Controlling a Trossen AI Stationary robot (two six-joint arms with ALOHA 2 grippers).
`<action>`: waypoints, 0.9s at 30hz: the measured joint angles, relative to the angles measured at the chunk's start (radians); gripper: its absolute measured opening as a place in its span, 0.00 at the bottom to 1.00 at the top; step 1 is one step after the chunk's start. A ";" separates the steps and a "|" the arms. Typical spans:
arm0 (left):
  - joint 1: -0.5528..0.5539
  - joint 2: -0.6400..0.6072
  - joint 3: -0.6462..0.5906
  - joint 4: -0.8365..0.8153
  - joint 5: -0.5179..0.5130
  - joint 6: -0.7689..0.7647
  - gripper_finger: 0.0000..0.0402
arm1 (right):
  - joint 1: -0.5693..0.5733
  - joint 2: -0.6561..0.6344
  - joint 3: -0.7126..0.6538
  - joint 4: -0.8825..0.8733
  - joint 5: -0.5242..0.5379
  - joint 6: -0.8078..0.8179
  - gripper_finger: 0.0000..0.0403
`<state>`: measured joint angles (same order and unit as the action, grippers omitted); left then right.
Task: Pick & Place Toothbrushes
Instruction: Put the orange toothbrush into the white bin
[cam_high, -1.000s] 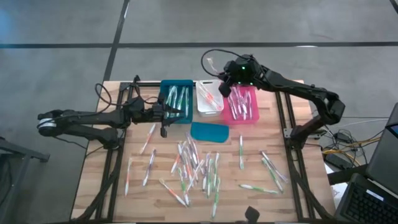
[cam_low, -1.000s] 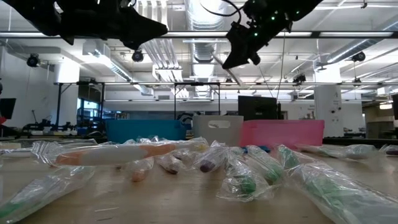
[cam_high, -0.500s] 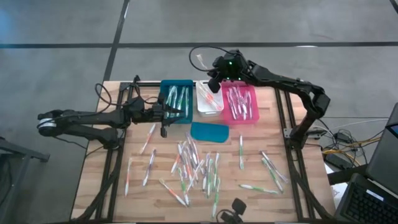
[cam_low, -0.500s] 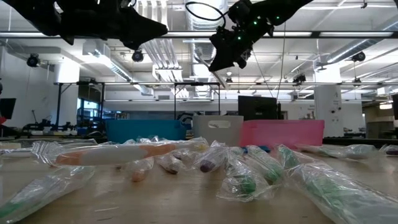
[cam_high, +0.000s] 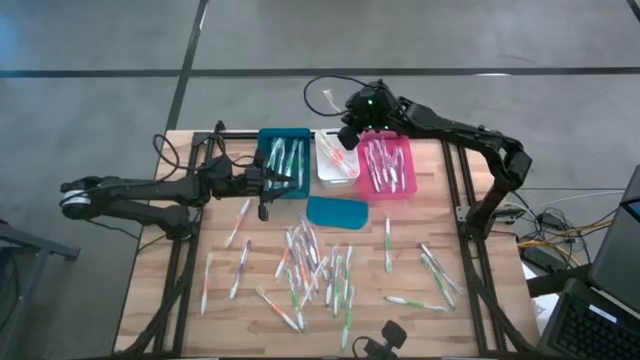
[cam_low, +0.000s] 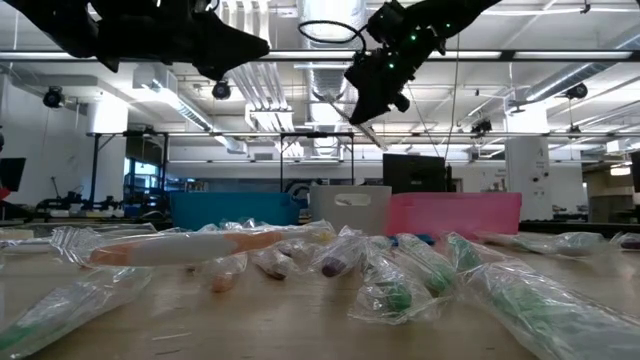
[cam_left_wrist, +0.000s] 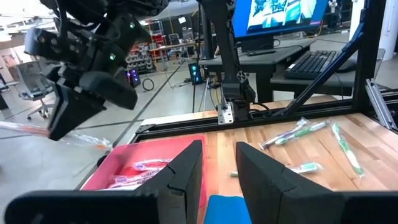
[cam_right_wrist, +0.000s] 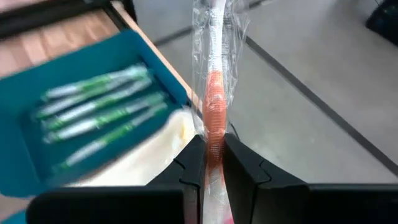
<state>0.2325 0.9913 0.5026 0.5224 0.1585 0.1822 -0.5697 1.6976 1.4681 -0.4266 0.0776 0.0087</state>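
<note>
Bins noted as teal (cam_high: 284, 137), white (cam_high: 335, 172) and pink (cam_high: 404, 190). Tabletop (cam_high: 160, 300) in pale wood grain. Wrapped toothbrush (cam_right_wrist: 214, 118) seen orange and white; loose toothbrushes (cam_high: 315, 265) white with green or orange.

The high view looks straight down on the whole tabletop (cam_high: 400, 285); the low view sits at tabletop height, facing the three far bins (cam_low: 345, 210), which the high view also shows

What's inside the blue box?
The blue box holds several wrapped toothbrushes with green accents, lying side by side. The left pincer hangs at its near edge, so part of the box floor there is covered.
</note>
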 joint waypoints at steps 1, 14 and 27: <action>0.000 0.000 0.000 0.000 0.000 0.000 0.26 | 0.000 0.000 0.000 -0.017 0.002 -0.011 0.08; 0.000 0.000 0.000 0.001 -0.019 0.001 0.26 | 0.006 -0.001 -0.015 -0.099 0.004 -0.066 0.08; 0.000 0.000 0.000 0.005 -0.072 0.032 0.26 | 0.018 -0.002 -0.047 -0.144 0.002 -0.056 0.08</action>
<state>0.2329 0.9913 0.5026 0.5273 0.0860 0.2139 -0.5522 1.6951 1.4209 -0.5703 0.0792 -0.0471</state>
